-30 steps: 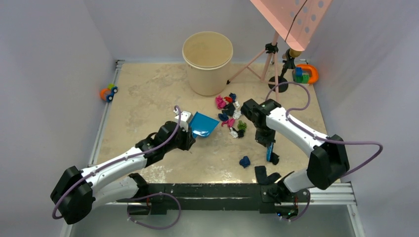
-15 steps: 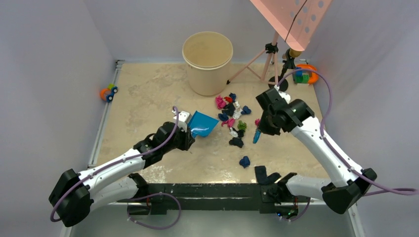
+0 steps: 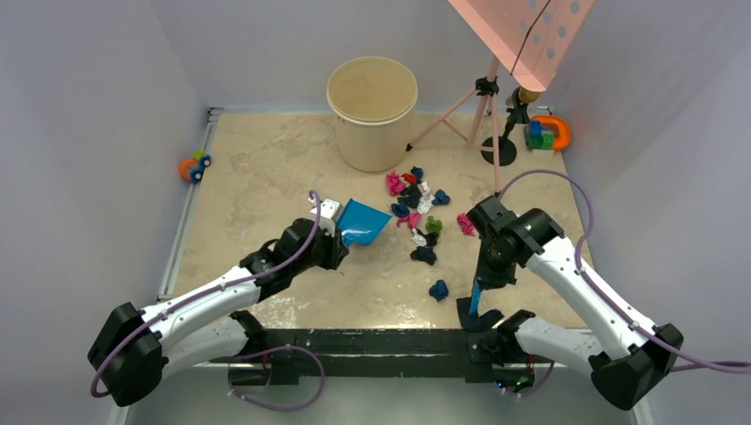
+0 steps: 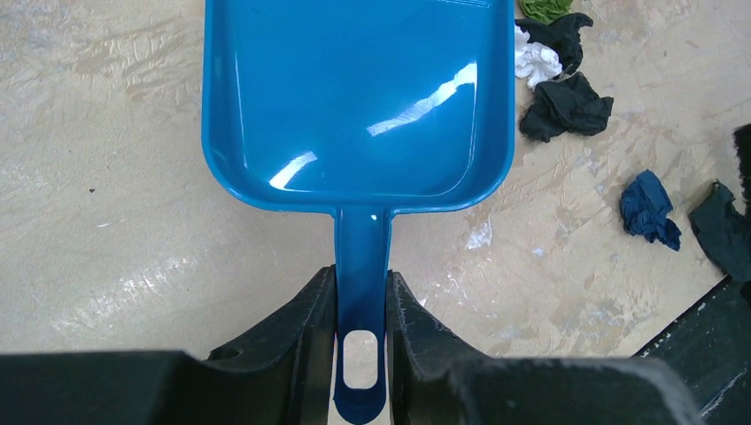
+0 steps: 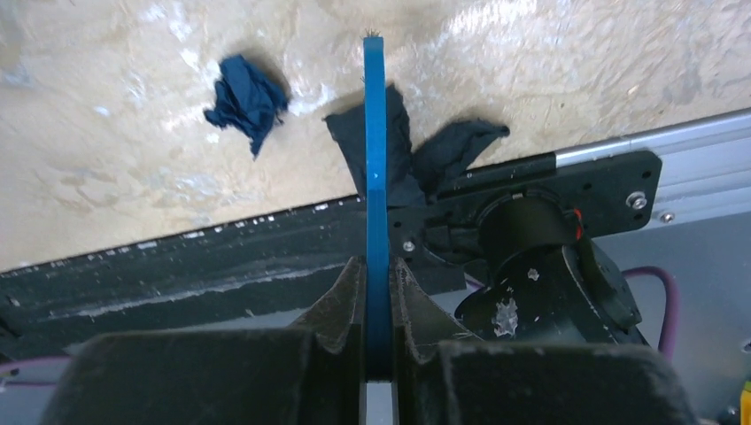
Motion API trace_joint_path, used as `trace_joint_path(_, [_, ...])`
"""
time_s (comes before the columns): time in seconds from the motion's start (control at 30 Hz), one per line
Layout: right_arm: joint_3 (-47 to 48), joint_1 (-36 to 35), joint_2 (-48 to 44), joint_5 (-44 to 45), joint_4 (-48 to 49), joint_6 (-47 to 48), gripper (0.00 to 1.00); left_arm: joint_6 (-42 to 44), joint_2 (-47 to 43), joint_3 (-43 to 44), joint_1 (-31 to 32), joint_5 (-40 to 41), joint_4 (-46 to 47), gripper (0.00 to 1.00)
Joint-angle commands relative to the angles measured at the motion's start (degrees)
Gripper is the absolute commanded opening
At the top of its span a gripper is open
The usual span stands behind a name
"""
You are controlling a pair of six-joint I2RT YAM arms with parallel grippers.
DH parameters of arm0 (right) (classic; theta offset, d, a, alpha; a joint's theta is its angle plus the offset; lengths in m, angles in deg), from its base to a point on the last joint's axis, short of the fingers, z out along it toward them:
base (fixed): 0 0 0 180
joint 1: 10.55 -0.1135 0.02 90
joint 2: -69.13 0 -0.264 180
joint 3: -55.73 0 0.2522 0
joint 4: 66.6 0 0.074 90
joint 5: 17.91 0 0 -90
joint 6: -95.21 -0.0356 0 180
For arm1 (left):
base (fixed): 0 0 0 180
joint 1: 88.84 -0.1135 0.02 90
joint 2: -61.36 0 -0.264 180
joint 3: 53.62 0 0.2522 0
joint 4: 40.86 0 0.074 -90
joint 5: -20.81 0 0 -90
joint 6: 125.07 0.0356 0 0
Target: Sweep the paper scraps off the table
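Paper scraps (image 3: 416, 208), light soft wads, are judged better pushed than pinched. The dustpan (image 4: 354, 97) is clamped by its handle in the left gripper (image 4: 360, 301); a thin blue brush (image 5: 375, 133) is pinched in the right gripper (image 5: 378, 292). Most are heaped on the table (image 3: 266, 177) just beside the dustpan's mouth, with strays farther off.
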Motion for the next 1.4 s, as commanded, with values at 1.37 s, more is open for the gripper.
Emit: trace_joint_path(1.37, [3.7, -0.8, 4.3, -14.6, 18.6, 4.6, 0.0, -2.5, -4.1, -0.3, 0.2, 15.5, -2.4, 0.0])
